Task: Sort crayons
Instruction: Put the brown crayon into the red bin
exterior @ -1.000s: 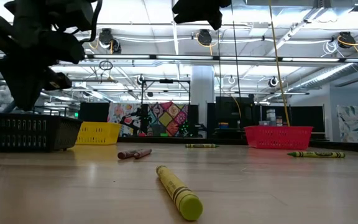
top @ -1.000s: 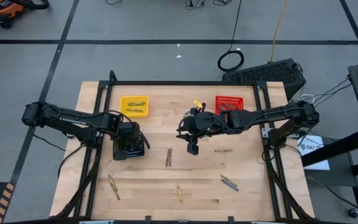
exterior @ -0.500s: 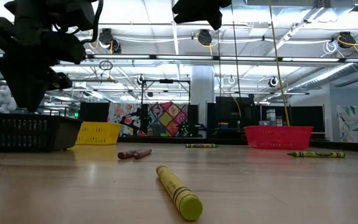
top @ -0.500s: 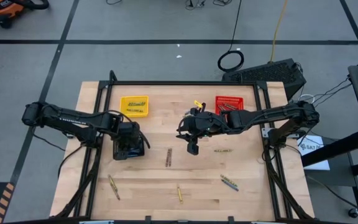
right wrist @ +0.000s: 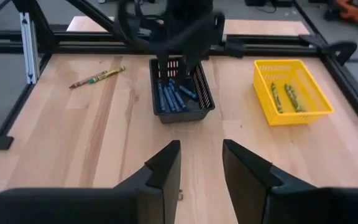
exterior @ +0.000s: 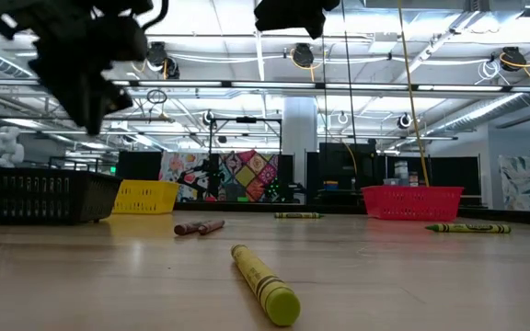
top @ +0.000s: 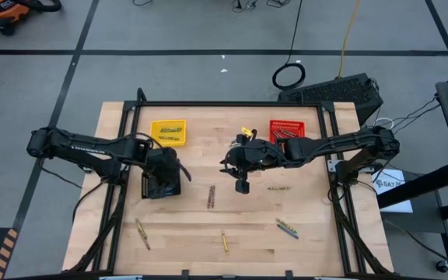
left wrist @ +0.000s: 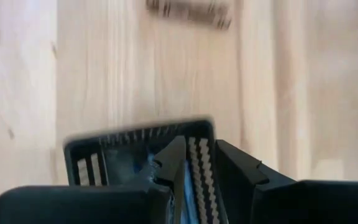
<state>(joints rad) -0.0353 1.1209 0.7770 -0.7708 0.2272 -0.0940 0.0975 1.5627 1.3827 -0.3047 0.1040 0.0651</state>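
Above the black basket (top: 162, 185) of blue crayons (right wrist: 173, 98), the left gripper (top: 167, 167) hangs with fingers slightly apart, gripping nothing. The brown crayons (top: 211, 196) lie at its four o'clock, long axis running twelve to six. The right gripper (top: 241, 185), spread and empty, hovers nearer, the pair at its eight o'clock.

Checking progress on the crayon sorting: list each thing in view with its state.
Black basket: upright, blue crayons inside.
Yellow basket: upright, a few yellow-green crayons inside.
Red basket: upright, holds crayons.
Brown crayons: loose on the table.
Yellow crayon: loose on the table.
Left gripper: open, empty, above the black basket.
Right gripper: open, empty, mid-table.
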